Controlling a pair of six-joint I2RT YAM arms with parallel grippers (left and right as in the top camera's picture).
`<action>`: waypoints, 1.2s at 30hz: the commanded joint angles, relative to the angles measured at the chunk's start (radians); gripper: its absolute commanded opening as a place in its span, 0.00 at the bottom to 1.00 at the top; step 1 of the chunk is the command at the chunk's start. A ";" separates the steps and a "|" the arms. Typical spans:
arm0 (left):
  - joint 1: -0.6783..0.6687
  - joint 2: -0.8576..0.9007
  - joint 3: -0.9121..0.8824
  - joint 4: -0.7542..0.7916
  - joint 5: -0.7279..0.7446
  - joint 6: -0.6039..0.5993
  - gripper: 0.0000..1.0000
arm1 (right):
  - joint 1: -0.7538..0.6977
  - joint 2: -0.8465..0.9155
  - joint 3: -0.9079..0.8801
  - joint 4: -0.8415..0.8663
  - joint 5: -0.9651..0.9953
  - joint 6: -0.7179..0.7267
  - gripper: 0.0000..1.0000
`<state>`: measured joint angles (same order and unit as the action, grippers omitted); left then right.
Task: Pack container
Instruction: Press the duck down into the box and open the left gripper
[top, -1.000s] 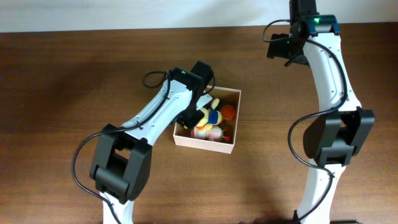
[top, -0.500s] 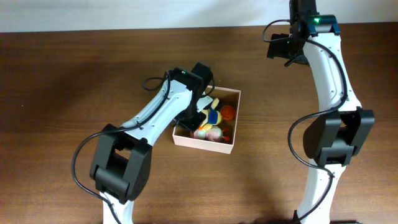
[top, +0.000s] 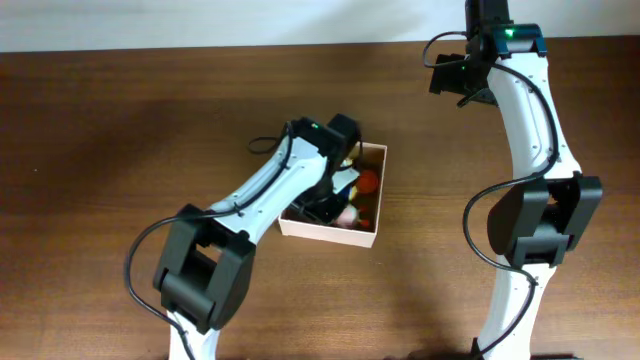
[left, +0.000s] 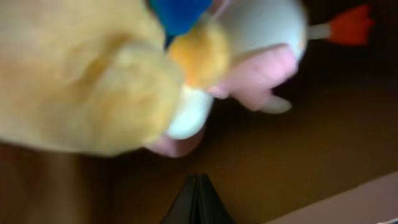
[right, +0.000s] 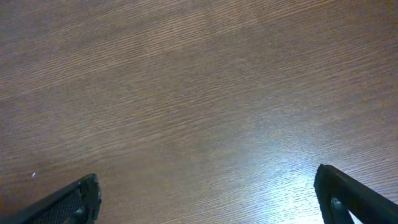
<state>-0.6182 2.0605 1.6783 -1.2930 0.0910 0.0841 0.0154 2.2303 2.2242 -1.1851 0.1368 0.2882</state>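
The container (top: 358, 233) is a square shallow box with white walls and a tan inside, at the table's middle. It holds several small plush toys: an orange one (top: 369, 181), a pink one (top: 349, 213) and others partly hidden by my left arm. My left gripper (top: 322, 208) reaches down inside the box among the toys. In the left wrist view its fingers (left: 199, 186) are pressed together with nothing between them, just below a yellow plush (left: 81, 74) and a white and pink plush (left: 255, 68). My right gripper (right: 208, 193) is open and empty over bare wood.
The brown wooden table (top: 120, 130) surrounds the box. My right arm (top: 520, 110) stands at the right side, its wrist near the far edge (top: 460, 75). A pale wall strip runs along the back.
My left arm has shifted right and farther over the box, covering more of the toys. The right arm has not moved.
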 joint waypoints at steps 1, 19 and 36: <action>-0.035 -0.012 0.008 0.001 0.033 -0.017 0.02 | -0.003 0.004 -0.005 0.000 0.002 0.009 0.99; -0.045 -0.012 0.008 0.095 0.061 -0.017 0.02 | -0.003 0.004 -0.005 0.000 0.002 0.009 0.99; -0.113 -0.012 0.008 0.101 0.096 -0.017 0.02 | -0.003 0.004 -0.005 0.000 0.002 0.009 0.99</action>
<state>-0.7269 2.0605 1.6783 -1.1938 0.1665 0.0807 0.0154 2.2303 2.2242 -1.1851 0.1368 0.2878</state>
